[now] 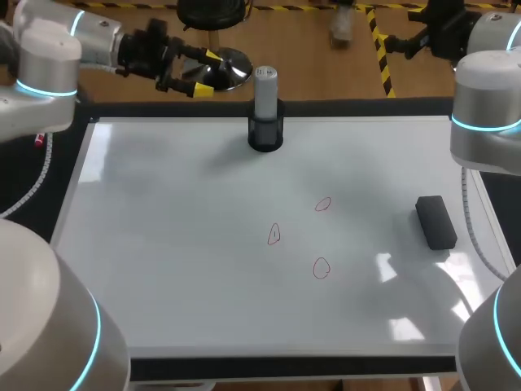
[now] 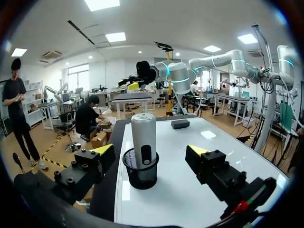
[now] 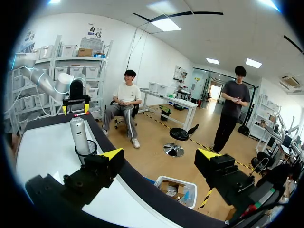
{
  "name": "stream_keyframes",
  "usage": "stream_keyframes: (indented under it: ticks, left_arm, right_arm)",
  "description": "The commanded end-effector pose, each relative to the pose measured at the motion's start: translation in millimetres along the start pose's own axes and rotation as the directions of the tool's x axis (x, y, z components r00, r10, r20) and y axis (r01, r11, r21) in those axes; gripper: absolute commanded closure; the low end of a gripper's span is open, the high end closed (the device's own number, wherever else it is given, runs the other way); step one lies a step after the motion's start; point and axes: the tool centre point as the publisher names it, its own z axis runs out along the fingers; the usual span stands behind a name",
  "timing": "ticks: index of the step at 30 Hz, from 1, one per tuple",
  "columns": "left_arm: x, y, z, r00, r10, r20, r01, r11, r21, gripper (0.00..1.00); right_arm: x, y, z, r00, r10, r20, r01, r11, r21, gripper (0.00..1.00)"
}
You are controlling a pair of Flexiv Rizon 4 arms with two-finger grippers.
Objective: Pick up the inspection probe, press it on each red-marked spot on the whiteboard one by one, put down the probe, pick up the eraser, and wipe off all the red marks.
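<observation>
Currently: whiteboard (image 1: 163, 244) covers most of the worktop (image 1: 285, 366). Left arm (image 1: 49, 49) comes in at the far left corner, right arm (image 1: 488, 98) at the far right.

Left gripper (image 1: 208, 72) hangs over the worktop's far edge, fingers apart, nothing between them. It points toward the probe from the side, well apart from it. In the left wrist view the probe sits ahead of the gripper, lined up with the gap between the fingers, no contact.

Right gripper (image 3: 160, 154) is out past the far edge, over the floor, fingers spread, holding nothing.

Mesh holder (image 1: 265, 134), black, stands on the whiteboard at the middle of its far edge. Inspection probe (image 1: 265, 85), a grey cylinder, stands upright in it.

Eraser (image 1: 436, 221), a black block, lies flat on the whiteboard near its right edge, well apart from both grippers.

Red marks, three small loops right of centre: far one (image 1: 323, 204), middle one (image 1: 274, 235), near one (image 1: 321, 267). All between the holder's line and the eraser, touching nothing.
</observation>
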Motion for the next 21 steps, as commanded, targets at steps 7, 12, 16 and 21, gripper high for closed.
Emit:
stream_keyframes:
  ticks: [7, 12, 16, 21]
  left_arm:
    - [-24.0, 14.6, 20, 0.997, 0.024, -0.068, -0.022, 0.999, 0.029, 0.00]
    - [-30.1, 19.3, 29, 0.997, 0.012, -0.077, -0.010, 1.000, 0.029, 0.00]
    - [-31.4, 23.5, 39, 0.996, 0.001, -0.086, 0.002, 0.999, 0.038, 0.00]
    - [-34.5, 27.5, 53, 0.994, -0.010, -0.110, 0.013, 0.999, 0.032, 0.00]
  right_arm:
    - [0, 0, 0, 1.000, 0.000, 0.000, 0.000, 1.000, 0.000, 0.00]
    - [0, 0, 0, 1.000, 0.000, 0.000, 0.000, 1.000, 0.000, 0.00]
    - [0, 0, 0, 1.000, 0.000, 0.000, 0.000, 1.000, 0.000, 0.00]
    - [0, 0, 0, 1.000, 0.000, 0.000, 0.000, 1.000, 0.000, 0.00]
